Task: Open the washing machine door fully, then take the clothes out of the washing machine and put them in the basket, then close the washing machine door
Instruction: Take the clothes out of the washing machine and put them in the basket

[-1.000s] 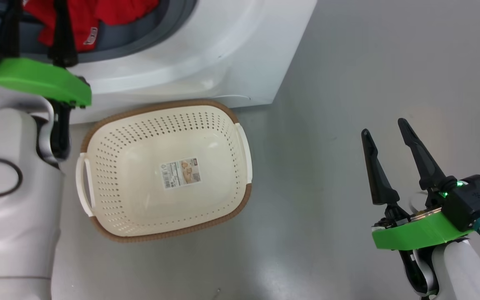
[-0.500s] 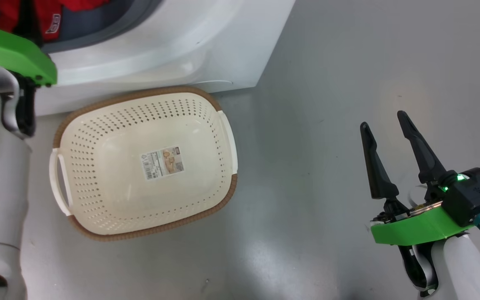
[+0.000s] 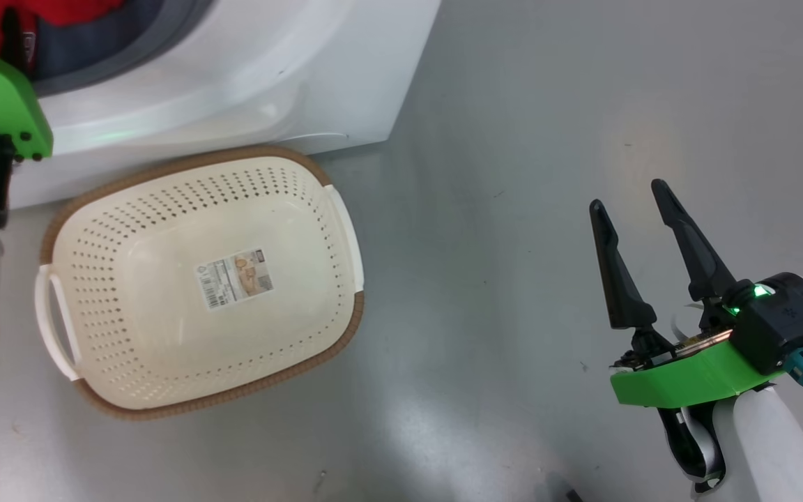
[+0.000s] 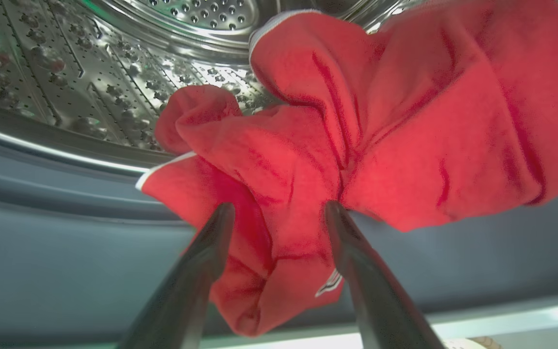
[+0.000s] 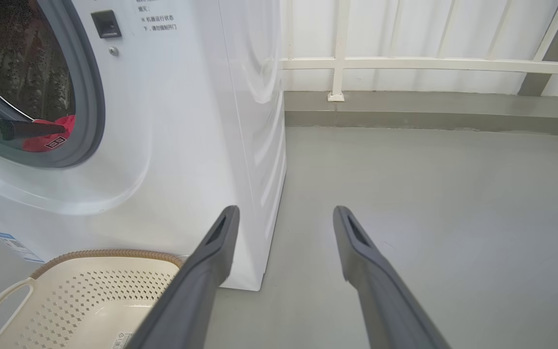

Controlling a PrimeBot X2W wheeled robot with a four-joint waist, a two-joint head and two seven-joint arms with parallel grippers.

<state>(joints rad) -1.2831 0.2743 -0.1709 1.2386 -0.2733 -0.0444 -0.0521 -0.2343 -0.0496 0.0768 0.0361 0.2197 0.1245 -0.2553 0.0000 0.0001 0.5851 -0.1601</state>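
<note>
Left hand point(image 4: 279, 206) wide, fingers astride hanging fold of clothes point(image 4: 380, 121) at washing machine point(image 3: 269, 70) drum lip. Right hand point(image 3: 626, 193) wide, over floor point(image 3: 499, 139). Since earlier frame: head camera panned; basket point(image 3: 199, 159) unmoved.

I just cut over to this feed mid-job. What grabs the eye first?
The bright red clothes spill over the grey gasket at the washing machine mouth, the open left gripper flanking a hanging fold. Next, the cream basket sits empty on the floor just in front of the machine, and the right gripper hangs open over bare floor.
</note>
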